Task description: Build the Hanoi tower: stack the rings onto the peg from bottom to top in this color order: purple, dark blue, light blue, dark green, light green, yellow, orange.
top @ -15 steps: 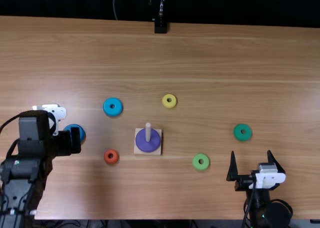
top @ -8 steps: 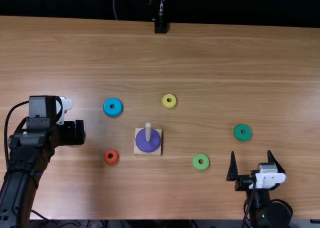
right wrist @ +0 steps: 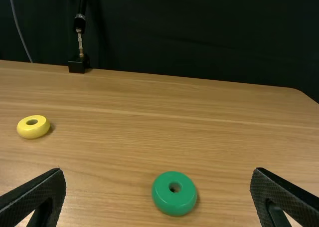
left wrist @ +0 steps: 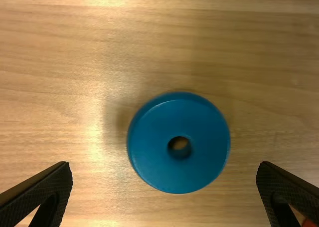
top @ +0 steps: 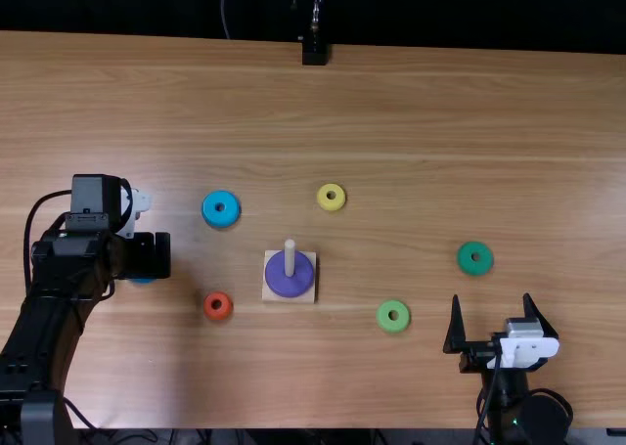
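Note:
My left gripper hangs over the dark blue ring, largely covering it in the top view. In the left wrist view the dark blue ring lies flat on the table, with the left gripper open above it. The purple ring sits around the peg on its square base. Loose rings: light blue, yellow, red-orange, light green, dark green. At the near right, my right gripper stands open. The right gripper faces the dark green ring.
The light blue and red-orange rings lie between the left gripper and the peg base. A black stand is at the table's far edge. Cables hang by the left arm.
The left gripper has moved toward the far side and slightly right, and now covers most of the dark blue ring. The right arm and the rings have kept still.

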Robot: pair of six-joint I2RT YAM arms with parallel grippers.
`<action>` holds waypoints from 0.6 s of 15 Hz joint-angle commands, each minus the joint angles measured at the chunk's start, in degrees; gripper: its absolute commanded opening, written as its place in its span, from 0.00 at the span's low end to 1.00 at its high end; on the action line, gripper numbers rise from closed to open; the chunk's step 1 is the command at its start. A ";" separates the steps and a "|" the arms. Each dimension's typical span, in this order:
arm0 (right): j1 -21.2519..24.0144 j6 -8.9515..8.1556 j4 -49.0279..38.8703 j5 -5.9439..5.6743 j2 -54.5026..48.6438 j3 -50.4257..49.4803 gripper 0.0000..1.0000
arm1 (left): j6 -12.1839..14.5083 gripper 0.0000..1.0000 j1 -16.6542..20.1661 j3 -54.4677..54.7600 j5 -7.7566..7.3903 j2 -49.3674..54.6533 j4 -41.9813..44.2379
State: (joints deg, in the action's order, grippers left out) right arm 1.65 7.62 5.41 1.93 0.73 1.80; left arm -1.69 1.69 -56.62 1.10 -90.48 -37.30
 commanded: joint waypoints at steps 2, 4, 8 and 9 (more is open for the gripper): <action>0.20 0.08 0.77 -0.77 -0.73 -0.92 1.00 | 0.53 1.00 -1.52 -1.65 0.16 -2.95 0.28; 0.20 0.08 0.77 -0.77 -0.73 -0.92 1.00 | 0.53 1.00 -2.40 -1.65 0.27 -3.74 0.07; 0.20 0.08 0.77 -0.77 -0.73 -0.92 1.00 | 0.53 1.00 -2.48 -1.74 0.27 -5.50 0.49; 0.11 0.08 0.77 -0.77 -0.73 -0.92 1.00 | 0.53 1.00 -2.40 -1.74 0.27 -5.76 0.60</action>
State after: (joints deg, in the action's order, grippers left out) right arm 1.65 7.62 5.39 1.93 0.73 1.80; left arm -1.69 -0.40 -56.66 1.28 -95.22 -36.84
